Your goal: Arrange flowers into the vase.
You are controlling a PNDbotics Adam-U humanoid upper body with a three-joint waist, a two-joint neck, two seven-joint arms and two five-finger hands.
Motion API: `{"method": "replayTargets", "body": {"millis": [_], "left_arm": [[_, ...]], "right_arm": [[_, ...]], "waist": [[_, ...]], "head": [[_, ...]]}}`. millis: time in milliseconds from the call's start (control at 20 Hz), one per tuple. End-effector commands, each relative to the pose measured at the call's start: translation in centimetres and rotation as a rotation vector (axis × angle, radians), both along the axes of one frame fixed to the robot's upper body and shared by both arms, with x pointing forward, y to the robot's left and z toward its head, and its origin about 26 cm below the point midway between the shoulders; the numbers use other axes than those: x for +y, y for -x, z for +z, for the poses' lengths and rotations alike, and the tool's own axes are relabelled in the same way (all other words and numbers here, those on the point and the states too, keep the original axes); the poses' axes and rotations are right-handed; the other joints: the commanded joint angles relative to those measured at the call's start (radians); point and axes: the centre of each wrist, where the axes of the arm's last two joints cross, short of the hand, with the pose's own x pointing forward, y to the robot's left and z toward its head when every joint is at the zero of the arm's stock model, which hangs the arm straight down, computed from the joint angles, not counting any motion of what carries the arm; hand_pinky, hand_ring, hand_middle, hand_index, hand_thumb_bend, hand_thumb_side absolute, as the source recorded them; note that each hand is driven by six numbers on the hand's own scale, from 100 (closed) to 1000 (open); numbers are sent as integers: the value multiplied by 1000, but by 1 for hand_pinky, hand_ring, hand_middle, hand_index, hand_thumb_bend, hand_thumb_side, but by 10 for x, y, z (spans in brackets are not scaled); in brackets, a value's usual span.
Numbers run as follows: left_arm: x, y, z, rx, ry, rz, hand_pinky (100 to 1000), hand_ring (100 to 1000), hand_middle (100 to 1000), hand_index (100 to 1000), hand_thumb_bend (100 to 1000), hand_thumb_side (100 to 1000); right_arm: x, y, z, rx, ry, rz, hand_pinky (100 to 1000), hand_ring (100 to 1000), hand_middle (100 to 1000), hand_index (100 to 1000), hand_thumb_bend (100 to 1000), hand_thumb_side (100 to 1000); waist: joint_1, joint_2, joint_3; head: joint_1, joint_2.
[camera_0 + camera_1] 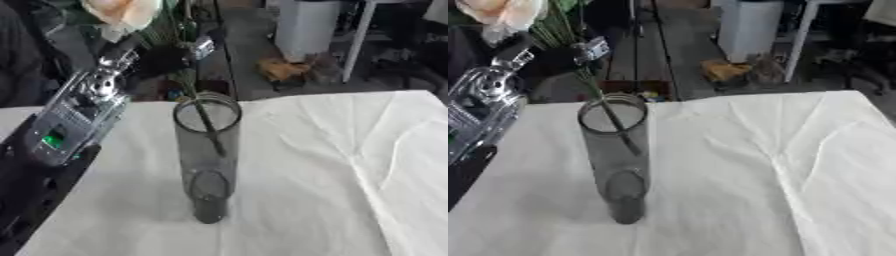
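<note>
A tall clear glass vase stands upright on the white tablecloth, a little left of the middle. My left arm rises from the lower left, and my left hand hangs above and to the left of the vase's mouth. It is curled round the green stem of a peach flower. The bloom sits at the top left, above the hand. The stem's lower end slants down into the vase through its rim. My right hand shows in neither view.
The cloth is creased on its right half. Beyond the table's far edge, on the floor, stand a white bin, a white post and a brownish bundle. More green stems show beside the bloom.
</note>
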Motion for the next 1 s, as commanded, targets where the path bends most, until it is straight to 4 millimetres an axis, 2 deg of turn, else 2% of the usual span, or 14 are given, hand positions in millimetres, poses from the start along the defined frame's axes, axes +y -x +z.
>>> {"method": "replayTargets", "body": {"millis": [50,300,750,1000], "left_arm": [[9,2,11,-20,-40,1,570,564,529,564,476,529],[11,1,8,-5,-71,-8,603,600,570,632,487,550],[12,-1,2,24,-171,-15,656,655,620,663,474,563],[13,-2,-1,54,-220,-29,687,690,652,682,505,587]], "right_arm": [[-2,1,8,-22,16,0,672,718,728,840,100,698],[-3,0,8,-22,15,0,672,717,728,840,100,699],[-3,0,8,-21,14,0,672,718,727,840,100,699],[-3,0,8,-20,15,0,672,717,727,840,100,699]], "waist": [[-2,-16,1],[-3,-15,1],[-2,-17,1],[-2,-18,2]], "head": [[-4,-2],[-5,-3],[-6,-3],[-6,-2]]}}
